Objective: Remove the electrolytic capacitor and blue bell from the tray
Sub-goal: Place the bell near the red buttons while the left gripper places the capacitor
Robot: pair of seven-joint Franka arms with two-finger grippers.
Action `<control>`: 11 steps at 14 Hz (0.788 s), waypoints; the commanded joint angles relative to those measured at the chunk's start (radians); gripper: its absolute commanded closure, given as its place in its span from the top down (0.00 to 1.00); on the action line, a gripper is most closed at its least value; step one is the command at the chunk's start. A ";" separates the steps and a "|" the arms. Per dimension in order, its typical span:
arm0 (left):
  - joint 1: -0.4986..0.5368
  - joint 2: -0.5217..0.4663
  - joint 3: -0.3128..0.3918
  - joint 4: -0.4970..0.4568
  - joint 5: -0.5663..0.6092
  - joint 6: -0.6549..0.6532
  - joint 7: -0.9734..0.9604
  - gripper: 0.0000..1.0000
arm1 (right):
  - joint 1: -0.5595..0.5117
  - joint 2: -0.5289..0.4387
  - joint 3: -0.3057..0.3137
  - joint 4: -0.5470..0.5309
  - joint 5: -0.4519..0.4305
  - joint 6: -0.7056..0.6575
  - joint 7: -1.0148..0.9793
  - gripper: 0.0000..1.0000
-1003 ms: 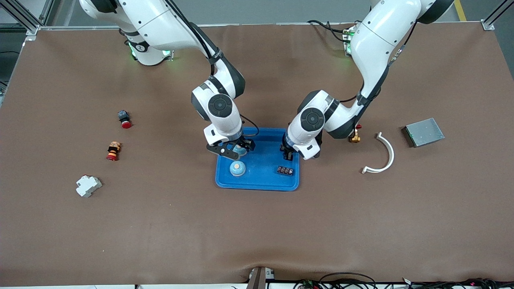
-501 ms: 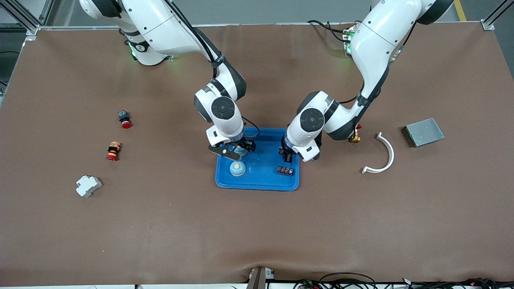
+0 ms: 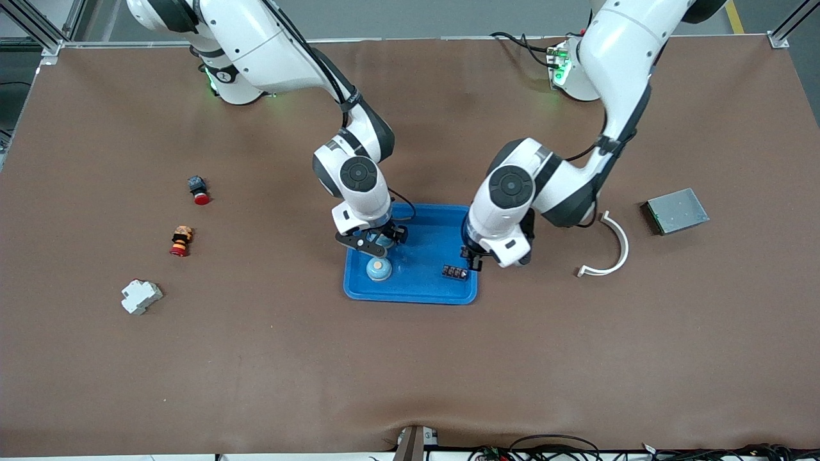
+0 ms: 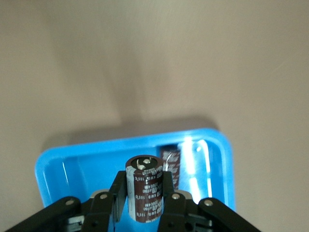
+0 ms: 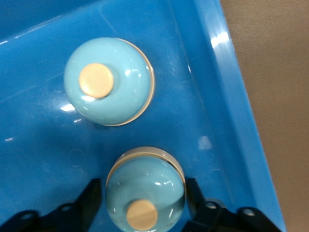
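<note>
A blue tray (image 3: 416,289) lies mid-table. My left gripper (image 3: 474,260) hangs over the tray's edge at the left arm's end, shut on a brown capacitor (image 4: 145,193) that stands upright between the fingers (image 4: 118,193). A second dark part (image 3: 455,273) lies in the tray (image 4: 72,169) below it. My right gripper (image 3: 375,242) is low over the tray's other end, its fingers (image 5: 94,193) closing in on both sides of a light-blue bell (image 5: 145,186) with a tan button. Another bell (image 3: 378,269) of the same look sits in the tray (image 5: 203,72), nearer the front camera.
Toward the right arm's end lie two red-capped buttons (image 3: 199,190) (image 3: 180,241) and a white block (image 3: 141,296). Toward the left arm's end lie a white curved strip (image 3: 612,246) and a grey metal box (image 3: 676,210).
The right gripper's fingers have begun to close in on the bell. The left gripper tightened on the capacitor, and the left arm has swung toward the front camera with it.
</note>
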State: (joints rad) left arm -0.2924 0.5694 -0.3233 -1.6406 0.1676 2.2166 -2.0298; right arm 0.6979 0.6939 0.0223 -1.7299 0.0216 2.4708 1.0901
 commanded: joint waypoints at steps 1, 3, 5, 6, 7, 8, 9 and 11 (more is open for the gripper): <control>0.048 -0.080 -0.002 -0.015 0.015 -0.081 0.081 0.00 | 0.017 0.016 -0.010 0.049 -0.017 -0.013 0.057 0.00; 0.105 -0.118 -0.005 -0.016 0.003 -0.132 0.144 0.00 | 0.015 0.009 -0.010 0.064 -0.014 -0.032 0.057 0.00; 0.159 -0.149 -0.011 -0.016 -0.003 -0.184 0.233 0.00 | 0.015 0.003 -0.010 0.111 -0.014 -0.125 0.053 0.00; 0.191 -0.164 -0.013 -0.018 -0.005 -0.208 0.284 0.00 | 0.014 -0.001 -0.010 0.139 -0.015 -0.174 0.042 0.00; 0.222 -0.172 -0.014 -0.018 -0.013 -0.225 0.337 0.00 | 0.002 -0.005 -0.009 0.151 -0.014 -0.208 0.021 0.00; 0.248 -0.180 -0.013 -0.021 -0.028 -0.248 0.394 0.00 | -0.007 -0.032 -0.010 0.148 -0.014 -0.237 -0.036 0.00; 0.277 -0.183 -0.013 -0.025 -0.031 -0.273 0.449 0.00 | -0.024 -0.068 -0.010 0.145 -0.014 -0.284 -0.097 0.00; 0.334 -0.184 -0.013 -0.033 -0.031 -0.308 0.520 0.00 | -0.072 -0.120 -0.010 0.133 -0.012 -0.373 -0.207 0.00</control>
State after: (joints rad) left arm -0.0080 0.4103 -0.3249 -1.6434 0.1553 1.9378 -1.5773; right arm 0.6770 0.6489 0.0028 -1.5667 0.0182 2.1689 0.9814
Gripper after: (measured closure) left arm 0.665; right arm 0.326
